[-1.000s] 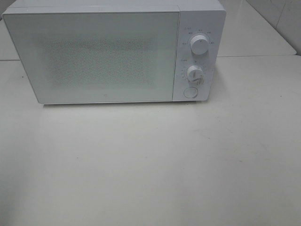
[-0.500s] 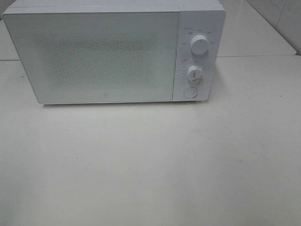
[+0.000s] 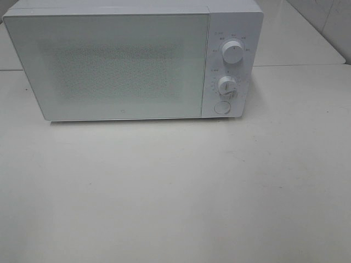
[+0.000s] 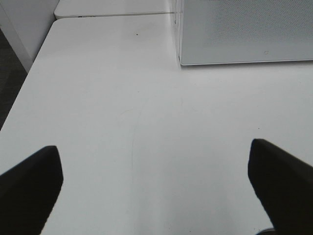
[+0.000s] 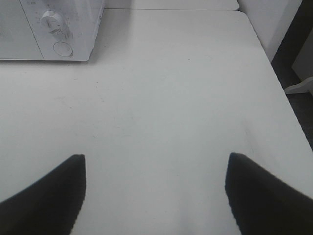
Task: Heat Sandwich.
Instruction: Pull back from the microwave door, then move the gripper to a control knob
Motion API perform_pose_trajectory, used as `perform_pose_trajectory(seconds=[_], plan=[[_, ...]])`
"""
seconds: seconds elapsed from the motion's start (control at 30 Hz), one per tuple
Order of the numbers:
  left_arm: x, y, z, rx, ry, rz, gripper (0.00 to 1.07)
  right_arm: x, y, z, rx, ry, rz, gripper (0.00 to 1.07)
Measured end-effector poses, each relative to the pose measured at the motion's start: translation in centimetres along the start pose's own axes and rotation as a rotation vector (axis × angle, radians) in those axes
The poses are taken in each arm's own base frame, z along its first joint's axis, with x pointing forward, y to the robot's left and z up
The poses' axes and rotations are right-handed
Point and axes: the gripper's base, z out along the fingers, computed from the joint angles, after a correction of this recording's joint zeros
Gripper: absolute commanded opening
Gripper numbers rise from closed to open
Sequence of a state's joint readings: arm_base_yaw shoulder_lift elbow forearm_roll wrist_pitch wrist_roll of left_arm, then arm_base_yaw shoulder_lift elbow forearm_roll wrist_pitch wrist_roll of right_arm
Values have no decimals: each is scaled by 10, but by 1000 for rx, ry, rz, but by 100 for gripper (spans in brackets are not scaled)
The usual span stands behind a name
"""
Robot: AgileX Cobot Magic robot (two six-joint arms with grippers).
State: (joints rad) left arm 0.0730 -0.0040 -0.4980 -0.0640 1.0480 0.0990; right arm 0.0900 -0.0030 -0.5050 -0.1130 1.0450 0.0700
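Microwave door (image 3: 112,66) shut; we see no sandwich (perhaps inside, we judge). Left gripper (image 4: 154,145) and right gripper (image 5: 156,155) hover spread, empty, held back, leaving the door unobstructed.

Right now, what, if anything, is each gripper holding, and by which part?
Nothing is held. The left gripper and the right gripper both stand open above the white table, with nothing between their fingers.
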Motion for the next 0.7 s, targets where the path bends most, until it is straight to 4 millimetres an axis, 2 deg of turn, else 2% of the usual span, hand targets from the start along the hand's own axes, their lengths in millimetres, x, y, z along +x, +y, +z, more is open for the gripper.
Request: perform_pose_trajectory(seconds=[0.7], plan=[[0, 0, 0, 0, 0, 0, 97, 0, 0, 0, 0, 0, 0, 76]])
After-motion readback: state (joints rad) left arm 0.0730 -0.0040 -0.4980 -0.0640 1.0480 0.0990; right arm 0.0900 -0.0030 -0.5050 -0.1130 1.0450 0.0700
